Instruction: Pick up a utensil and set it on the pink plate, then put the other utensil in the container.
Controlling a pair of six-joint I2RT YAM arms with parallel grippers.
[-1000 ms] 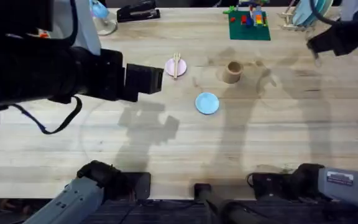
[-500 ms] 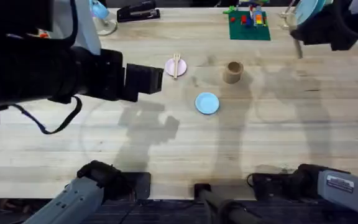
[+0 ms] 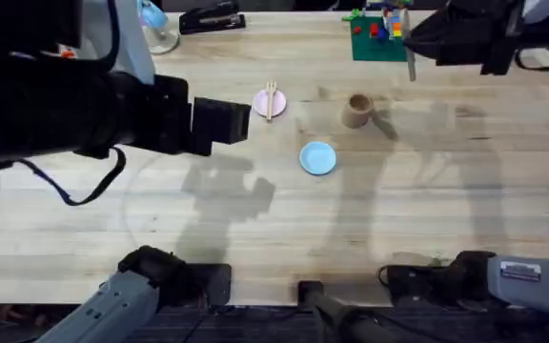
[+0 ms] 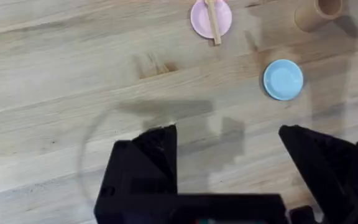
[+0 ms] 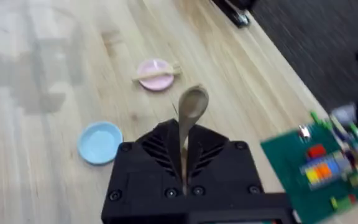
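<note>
The wooden fork point(image 3: 271, 97) lies across the pink plate point(image 3: 263, 105) at the far middle of the table; the left wrist view shows the fork point(image 4: 214, 18) and plate point(image 4: 201, 18) too. Right of the plate stands the tan container point(image 3: 356, 110), upright. My right gripper point(image 3: 417, 43) hovers high, beyond and to the right of the container, shut on the wooden spoon point(image 5: 191, 112), whose bowl sticks out past the fingers. My left gripper point(image 3: 227, 121) hangs open, left of the pink plate, holding nothing.
A light blue plate point(image 3: 317, 158) sits just in front of the pink plate and container. A green brick baseplate point(image 3: 382, 36) and a black stapler point(image 3: 211, 17) lie along the far edge. Bare wood spreads across the near half of the table.
My right arm has carried the spoon leftward along the far edge, closer to the container. The left arm, fork and plates have stayed still.
</note>
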